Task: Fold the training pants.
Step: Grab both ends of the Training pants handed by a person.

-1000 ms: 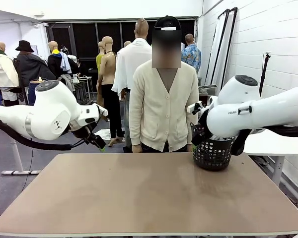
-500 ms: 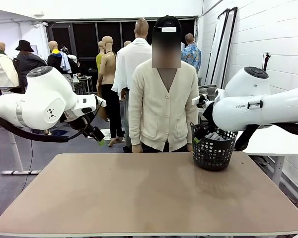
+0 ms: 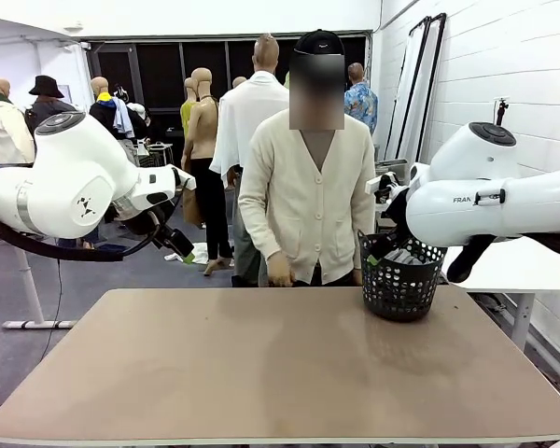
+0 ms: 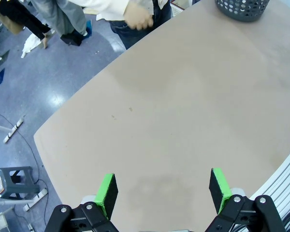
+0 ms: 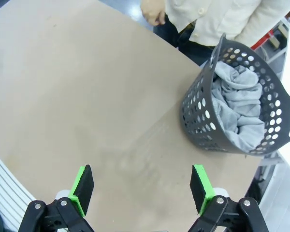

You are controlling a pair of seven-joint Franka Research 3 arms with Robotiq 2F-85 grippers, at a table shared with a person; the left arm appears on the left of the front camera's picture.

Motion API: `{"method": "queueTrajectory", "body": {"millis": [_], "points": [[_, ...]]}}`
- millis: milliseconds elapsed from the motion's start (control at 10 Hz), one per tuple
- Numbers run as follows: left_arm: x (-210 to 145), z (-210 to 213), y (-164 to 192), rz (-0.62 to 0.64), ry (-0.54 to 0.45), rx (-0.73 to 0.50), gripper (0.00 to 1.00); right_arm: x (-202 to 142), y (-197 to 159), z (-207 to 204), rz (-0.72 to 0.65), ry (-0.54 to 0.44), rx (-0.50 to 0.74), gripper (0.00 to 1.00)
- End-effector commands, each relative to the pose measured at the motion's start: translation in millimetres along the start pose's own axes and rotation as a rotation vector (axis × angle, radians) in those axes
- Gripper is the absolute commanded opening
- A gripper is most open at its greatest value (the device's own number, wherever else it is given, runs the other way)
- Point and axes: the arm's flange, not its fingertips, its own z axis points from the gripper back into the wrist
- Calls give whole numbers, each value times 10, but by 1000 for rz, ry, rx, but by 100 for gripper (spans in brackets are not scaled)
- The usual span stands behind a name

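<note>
**2 grippers raised, pants in basket**

Both arms are held above the tabletop (image 3: 261, 373), angled down at it. The left gripper (image 4: 163, 181) and right gripper (image 5: 140, 186) are spread wide, with nothing gripped. 1 pair of training pants (image 5: 237, 111) is bunched inside 1 black basket (image 5: 198, 111) at the tabletop's far right corner.

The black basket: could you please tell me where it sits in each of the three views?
Front view: basket on the table's far right.
Left wrist view: basket at the top right corner.
Right wrist view: basket at the right, training pants inside.
Shared landmark: the person's hand.
</note>
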Motion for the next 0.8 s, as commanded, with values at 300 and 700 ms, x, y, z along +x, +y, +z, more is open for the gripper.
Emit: {"method": "queueTrajectory", "body": {"millis": [300, 700], "points": [[0, 0, 0, 0, 0, 0, 100, 0, 2, 14, 0, -3, -1, 100], [0, 0, 0, 0, 0, 0, 100, 0, 2, 14, 0, -3, -1, 100]]}}
